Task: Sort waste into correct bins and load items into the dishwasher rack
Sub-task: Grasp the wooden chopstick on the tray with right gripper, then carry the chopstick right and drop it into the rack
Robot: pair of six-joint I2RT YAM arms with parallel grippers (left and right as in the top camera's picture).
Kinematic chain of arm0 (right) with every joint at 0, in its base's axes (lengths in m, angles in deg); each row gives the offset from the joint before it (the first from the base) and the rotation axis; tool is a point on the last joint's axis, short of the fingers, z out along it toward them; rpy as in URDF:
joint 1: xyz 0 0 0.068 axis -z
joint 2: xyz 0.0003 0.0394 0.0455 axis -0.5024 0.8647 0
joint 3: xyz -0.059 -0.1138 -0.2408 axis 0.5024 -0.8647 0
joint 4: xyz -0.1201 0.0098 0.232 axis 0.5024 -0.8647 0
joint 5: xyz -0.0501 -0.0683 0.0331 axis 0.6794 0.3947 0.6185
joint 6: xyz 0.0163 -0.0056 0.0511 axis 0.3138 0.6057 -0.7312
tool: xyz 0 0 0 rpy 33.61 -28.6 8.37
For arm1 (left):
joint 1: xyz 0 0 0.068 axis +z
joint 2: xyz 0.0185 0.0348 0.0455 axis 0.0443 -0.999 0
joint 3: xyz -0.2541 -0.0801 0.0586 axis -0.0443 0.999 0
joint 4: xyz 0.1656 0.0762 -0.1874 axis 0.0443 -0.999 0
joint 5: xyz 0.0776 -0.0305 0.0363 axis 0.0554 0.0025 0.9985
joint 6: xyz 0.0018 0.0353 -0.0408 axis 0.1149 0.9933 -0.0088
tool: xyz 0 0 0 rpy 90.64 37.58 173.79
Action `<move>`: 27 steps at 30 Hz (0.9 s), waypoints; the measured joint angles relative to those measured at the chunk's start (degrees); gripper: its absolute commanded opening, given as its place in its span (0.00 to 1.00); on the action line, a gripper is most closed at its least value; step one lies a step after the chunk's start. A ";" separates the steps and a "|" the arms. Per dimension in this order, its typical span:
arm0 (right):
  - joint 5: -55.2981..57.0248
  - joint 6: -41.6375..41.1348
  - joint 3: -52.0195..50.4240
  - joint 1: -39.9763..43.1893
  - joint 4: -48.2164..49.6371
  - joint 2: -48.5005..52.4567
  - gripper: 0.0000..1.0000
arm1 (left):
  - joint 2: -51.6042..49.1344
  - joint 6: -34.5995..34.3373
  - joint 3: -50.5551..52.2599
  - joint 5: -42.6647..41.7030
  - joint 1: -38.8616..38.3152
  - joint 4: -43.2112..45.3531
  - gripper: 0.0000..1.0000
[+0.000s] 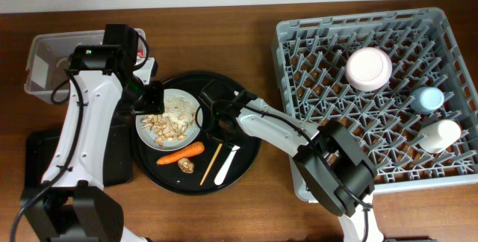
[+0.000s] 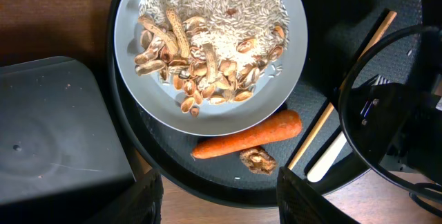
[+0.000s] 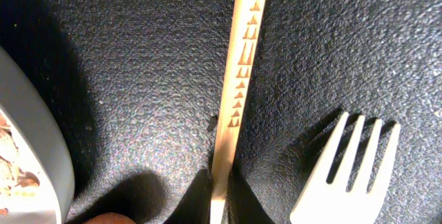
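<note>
The grey plate (image 1: 168, 119) holds rice and peanut shells (image 2: 200, 51) on the round black tray (image 1: 246, 149). An orange carrot (image 1: 181, 153), a brown lump (image 1: 186, 165), a wooden stick (image 1: 213, 163) and the white fork (image 1: 226, 166) lie in front of it. My right gripper (image 3: 217, 196) is down on the tray, shut on the stick's middle, with the fork (image 3: 345, 175) beside it. My left gripper (image 2: 221, 203) is open and empty above the tray by the plate (image 2: 207, 44). The wrapper and tissue are out of view.
The dishwasher rack (image 1: 314, 40) at right holds the pinkish bowl (image 1: 368, 68), blue cup (image 1: 427, 98) and cream cup (image 1: 439, 134). The clear tub (image 1: 45, 63) stands at back left. The shallow black tray (image 1: 41, 160) lies at front left.
</note>
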 measured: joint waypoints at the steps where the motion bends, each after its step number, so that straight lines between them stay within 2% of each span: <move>1: 0.00 0.31 0.04 0.00 -0.02 0.00 0.05 | 0.00 0.00 0.00 0.00 0.00 0.00 0.52; 7: 0.46 4.59 0.50 0.00 -1.27 -0.02 0.05 | 0.00 0.00 0.00 0.00 0.00 -0.42 0.52; 14: 3.17 15.89 1.11 0.90 -7.48 -1.75 0.05 | 0.00 0.00 0.00 0.00 0.00 -0.42 0.53; 27: 4.20 40.61 1.09 12.00 -21.33 -18.21 0.06 | 0.00 0.00 0.00 0.00 0.00 -0.42 0.53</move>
